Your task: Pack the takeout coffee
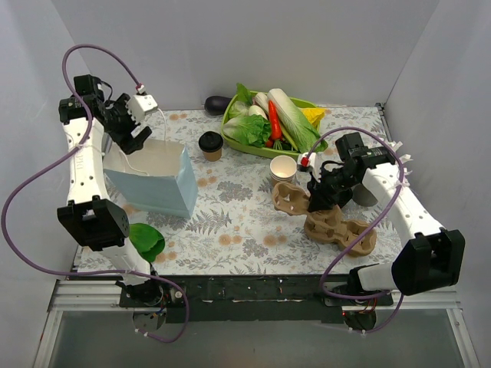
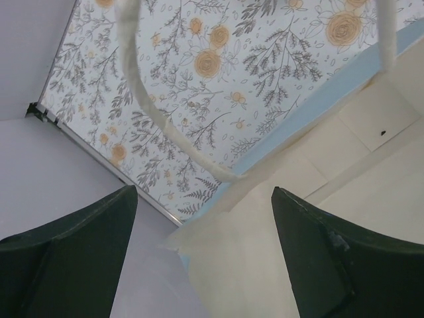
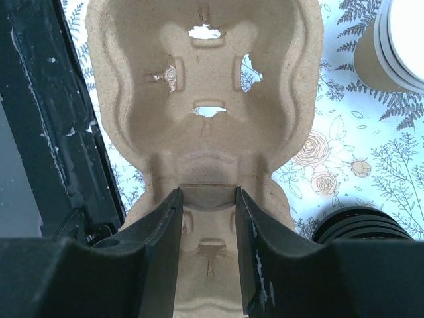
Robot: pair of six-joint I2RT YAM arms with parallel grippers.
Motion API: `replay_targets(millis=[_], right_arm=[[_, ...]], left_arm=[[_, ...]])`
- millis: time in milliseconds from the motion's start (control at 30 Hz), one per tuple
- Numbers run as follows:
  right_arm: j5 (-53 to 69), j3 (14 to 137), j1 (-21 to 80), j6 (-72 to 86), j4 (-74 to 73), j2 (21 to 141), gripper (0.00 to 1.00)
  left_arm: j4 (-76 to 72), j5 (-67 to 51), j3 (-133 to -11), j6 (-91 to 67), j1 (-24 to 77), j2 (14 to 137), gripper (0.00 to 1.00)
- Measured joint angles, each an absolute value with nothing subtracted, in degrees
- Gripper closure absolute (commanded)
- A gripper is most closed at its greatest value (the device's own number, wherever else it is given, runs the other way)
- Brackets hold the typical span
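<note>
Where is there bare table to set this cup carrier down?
The open patch lies mid-table, bordered by the blue bag, the takeout coffee and the held cup carrier, running to the near edge. Crowded: far right, where vegetable tray, unlidded cups and carrier stack cluster.

The cups (image 3: 392, 53) run off the right wrist view's corner; the right gripper (image 3: 209, 192) hides part of the lids (image 3: 361, 225) and carrier (image 3: 205, 86). The bag (image 2: 331, 159) overruns the left wrist view.

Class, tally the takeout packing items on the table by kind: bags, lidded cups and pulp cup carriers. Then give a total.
blue bags: 1
lidded cups: 1
pulp carriers: 2
Total: 4
</note>
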State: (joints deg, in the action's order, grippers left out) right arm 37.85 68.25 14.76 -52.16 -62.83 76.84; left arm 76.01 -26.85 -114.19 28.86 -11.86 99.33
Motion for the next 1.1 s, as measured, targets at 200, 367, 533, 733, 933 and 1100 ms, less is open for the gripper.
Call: replay_targets(millis=[200,367,533,733,933,1100], right_arm=[[37.9,68.5,14.8,-52.2,-62.8,78.4,0.95],[38.0,68.9,14.8,-52.2,-62.4,79.6,0.95],[38.0,68.9,14.8,-51.8,-61.9,79.6,0.95],[37.9,68.9,14.9,-51.2,-61.5,79.6,0.95],[37.9,68.8,14.9,-51.0,-61.5,79.5,0.95],[37.9,68.8,14.9,-50.9,-61.5,79.5,0.96]], left_arm=[[76.0,-25.0,-116.3,31.0,-12.3,99.3,0.17],[76.5,-25.8,-119.0,36.2,-12.4,101.4,0.23],[76.6,-26.3,-118.6,40.9,-12.3,102.6,0.35],[76.6,-27.6,-115.4,42.7,-12.0,102.7,0.51],[76.5,-30.1,-112.2,41.8,-11.6,102.1,0.78],[76.6,-31.1,-110.5,39.9,-11.5,101.0,1.0]])
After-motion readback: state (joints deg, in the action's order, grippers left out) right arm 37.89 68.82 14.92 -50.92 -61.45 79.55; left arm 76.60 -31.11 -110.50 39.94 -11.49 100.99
